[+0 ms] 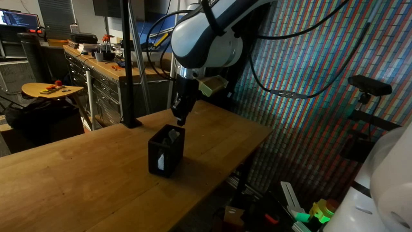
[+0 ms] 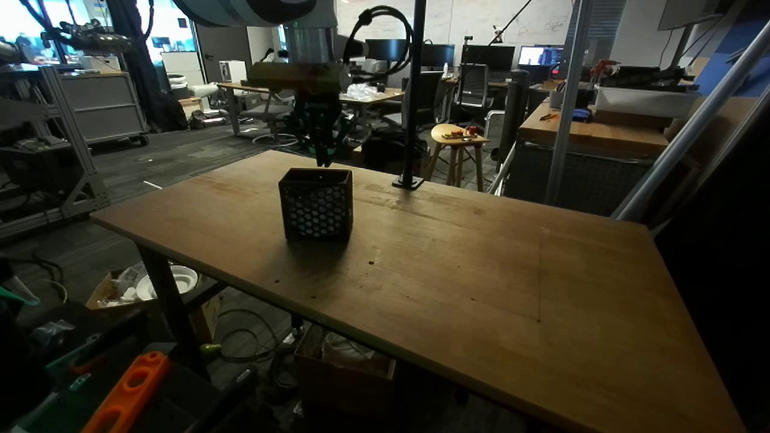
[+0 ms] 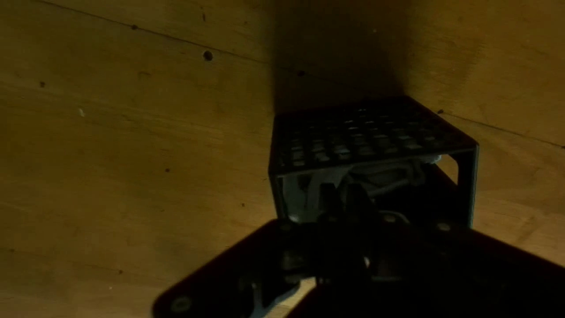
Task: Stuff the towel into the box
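The claw points down just above the box and looks just clear of its rim in both exterior views. Its slim black fingers are drawn together, clenched on themselves with a thin slit between the tips; in the wrist view they overlap the box's open top. The box is black and stands upright on the wooden counter, nearer one end than the other. One broad wall is pierced with a honeycomb of holes, and a narrow wall has a larger cutout. The grey towel is inside the box, bunched against the honeycomb wall; paler folds show through the holes, and in an exterior view a piece of it comes up close to the rim. How it lies lower down is too dark to tell. A dark post stands at the counter's edge. Beyond the counter is a small wooden stool with red, orange and yellow pieces on it, and a workbench with drawers. An orange bar with round holes shows at the bottom edge of an exterior view, apart from the counter.
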{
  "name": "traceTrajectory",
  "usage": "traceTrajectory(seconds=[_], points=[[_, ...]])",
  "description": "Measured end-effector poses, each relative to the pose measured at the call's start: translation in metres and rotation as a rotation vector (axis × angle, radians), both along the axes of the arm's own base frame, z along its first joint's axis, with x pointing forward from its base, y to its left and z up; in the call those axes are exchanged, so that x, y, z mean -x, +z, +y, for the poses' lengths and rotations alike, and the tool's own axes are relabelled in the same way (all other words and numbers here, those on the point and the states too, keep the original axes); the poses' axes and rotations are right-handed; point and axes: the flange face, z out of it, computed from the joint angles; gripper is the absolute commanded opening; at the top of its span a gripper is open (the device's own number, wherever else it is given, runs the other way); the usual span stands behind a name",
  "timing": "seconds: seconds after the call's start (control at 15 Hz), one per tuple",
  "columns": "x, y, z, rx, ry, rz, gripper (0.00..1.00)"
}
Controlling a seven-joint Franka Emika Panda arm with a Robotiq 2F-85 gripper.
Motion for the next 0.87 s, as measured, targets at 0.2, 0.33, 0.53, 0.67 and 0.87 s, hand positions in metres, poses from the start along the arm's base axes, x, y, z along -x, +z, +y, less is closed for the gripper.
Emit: traceTrajectory(seconds=[0.2,0.33,0.53,0.67,0.87], points=[[0.014,0.018,-0.013,0.014,-0.058,-0.025,0.18],[0.017,0.019,-0.015,0.014,-0.064,-0.024,0.34],[0.016,0.012,-0.014,0.014,-0.061,-0.011,0.4],[0.016,0.012,-0.013,0.014,-0.06,-0.009,0.4],[0.016,0.012,-0.013,0.014,-0.06,-0.009,0.4]])
